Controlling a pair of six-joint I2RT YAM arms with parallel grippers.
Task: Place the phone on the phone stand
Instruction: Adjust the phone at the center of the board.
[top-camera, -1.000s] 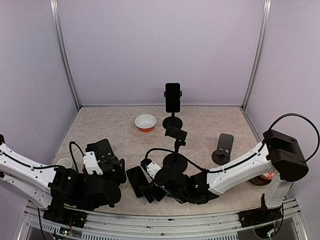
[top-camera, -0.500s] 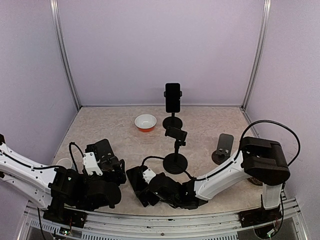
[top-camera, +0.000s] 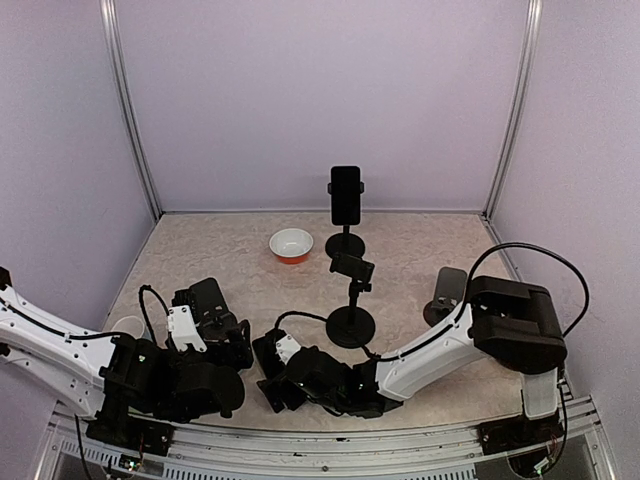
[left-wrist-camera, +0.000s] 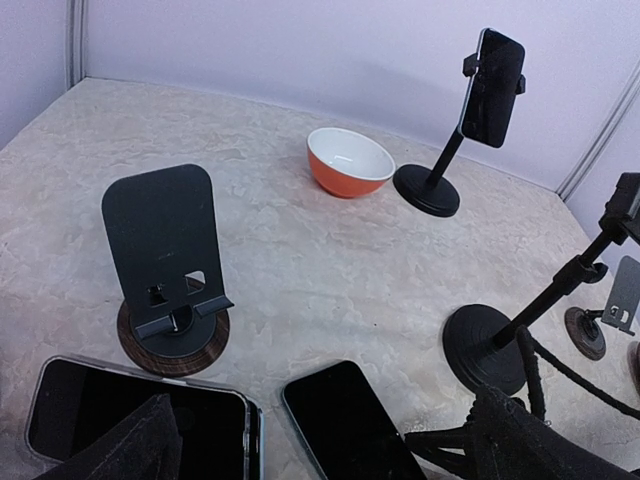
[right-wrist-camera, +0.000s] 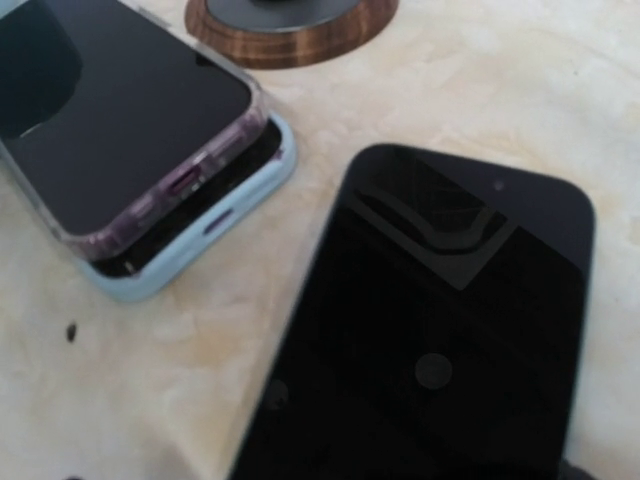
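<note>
Lilac walls round a beige marbled worktop (top-camera: 420, 250). Flat by its near edge, left of centre, lies the black phone (right-wrist-camera: 430, 330), screen up, not on any stand. R gripper (top-camera: 270, 380) hangs low right over it. Its own cam shows mostly the phone, no fingers on it; jaws spread wide, holding nothing. Just left of it: 2 stacked phones (right-wrist-camera: 130, 130), a clear-cased one atop a pale-blue-cased one, close to the black phone but not touching. Behind those, toward the left edge, a flat-backed phone stand (left-wrist-camera: 170, 260) on a round wood base, upright, ledge bare. L gripper (left-wrist-camera: 325, 440) is held up at the near edge, jaws wide apart, gripping nothing. Toward the far edge, mid: orange bowl (left-wrist-camera: 350, 160) w/ white inside. Beside it a pole stand (left-wrist-camera: 425, 190) w/ a clamped phone (left-wrist-camera: 492, 75) held upright. A 2nd pole stand (left-wrist-camera: 500, 345) stands mid-worktop w/ a dark head up top; can't tell what's in it. Toward the right edge, a small grey stand (top-camera: 445, 295).
</note>
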